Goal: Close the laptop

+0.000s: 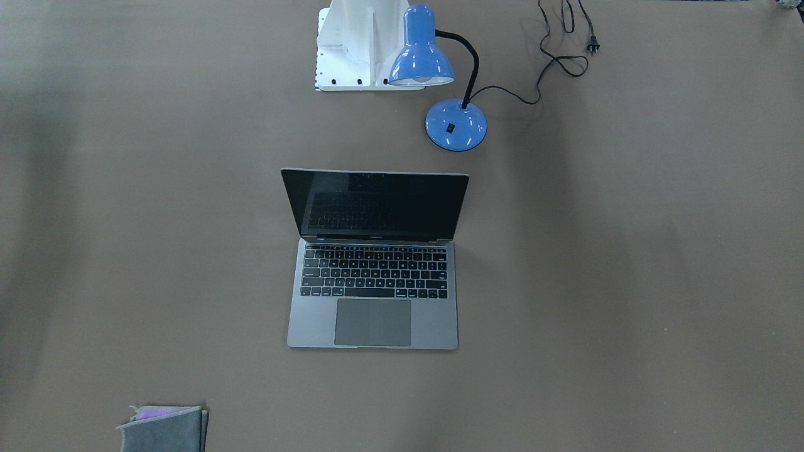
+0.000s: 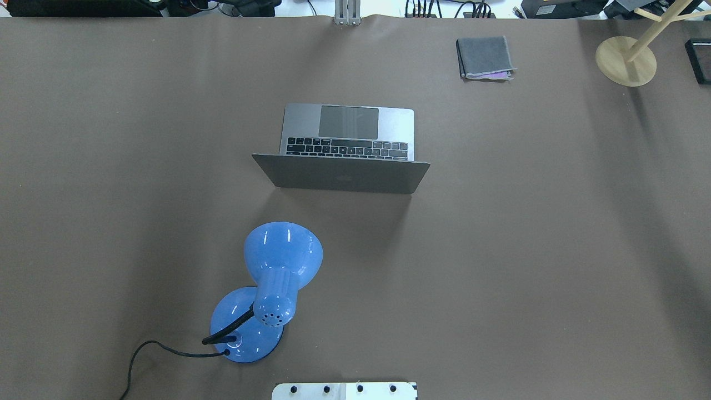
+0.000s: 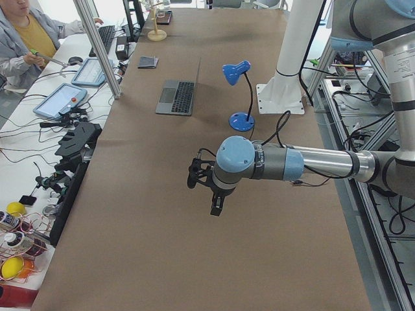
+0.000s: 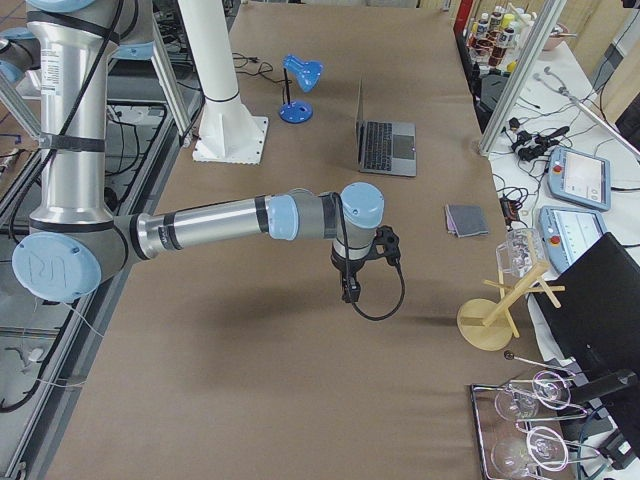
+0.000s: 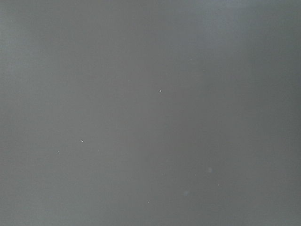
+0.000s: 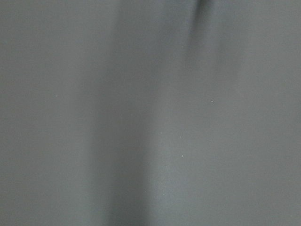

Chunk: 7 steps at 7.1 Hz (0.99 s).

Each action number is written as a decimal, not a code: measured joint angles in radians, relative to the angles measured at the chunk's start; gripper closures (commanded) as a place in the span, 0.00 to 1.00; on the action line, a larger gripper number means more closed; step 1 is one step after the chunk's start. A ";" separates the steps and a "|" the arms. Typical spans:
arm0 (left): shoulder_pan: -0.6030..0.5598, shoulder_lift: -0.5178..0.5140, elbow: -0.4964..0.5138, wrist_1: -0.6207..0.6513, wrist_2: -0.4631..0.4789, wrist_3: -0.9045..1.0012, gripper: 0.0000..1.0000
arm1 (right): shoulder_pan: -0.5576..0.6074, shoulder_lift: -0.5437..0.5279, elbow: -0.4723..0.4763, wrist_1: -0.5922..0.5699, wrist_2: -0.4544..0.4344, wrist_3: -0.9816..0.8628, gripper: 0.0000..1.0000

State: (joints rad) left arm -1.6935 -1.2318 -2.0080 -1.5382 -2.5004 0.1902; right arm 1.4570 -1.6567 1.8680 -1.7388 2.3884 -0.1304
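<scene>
Laptop (image 1: pixel 374 263) is set open, lid at 12 o'clock, presumably for pushing; left gripper (image 3: pixel 216 206) and right gripper (image 4: pixel 349 291) state cannot be told.

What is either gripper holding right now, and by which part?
Nothing that shows. The laptop stands open and untouched; the left gripper and right gripper hang over the table, away from it. Whether they are open or shut cannot be told.

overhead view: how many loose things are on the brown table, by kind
laptop: 1
blue desk lamp: 1
folded grey cloth: 1
wooden stand: 1
black object cut off at the edge: 1
total: 5
</scene>
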 measured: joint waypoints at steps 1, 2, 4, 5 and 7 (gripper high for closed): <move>0.000 0.006 0.000 -0.008 0.000 0.000 0.02 | -0.002 0.000 -0.003 0.000 0.002 0.000 0.00; 0.001 0.016 0.000 -0.020 -0.001 -0.001 0.02 | -0.003 0.000 -0.005 0.000 0.006 0.000 0.00; 0.001 0.026 0.000 -0.031 -0.001 -0.001 0.02 | -0.004 0.000 -0.007 0.000 0.008 0.000 0.00; 0.002 0.027 0.000 -0.032 -0.002 -0.002 0.02 | -0.004 0.000 -0.007 0.000 0.008 0.000 0.00; 0.002 0.027 0.001 -0.032 -0.001 -0.003 0.02 | -0.004 -0.001 -0.007 0.000 0.008 0.000 0.00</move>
State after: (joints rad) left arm -1.6920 -1.2051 -2.0071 -1.5707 -2.5009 0.1869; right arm 1.4527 -1.6577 1.8614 -1.7390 2.3962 -0.1304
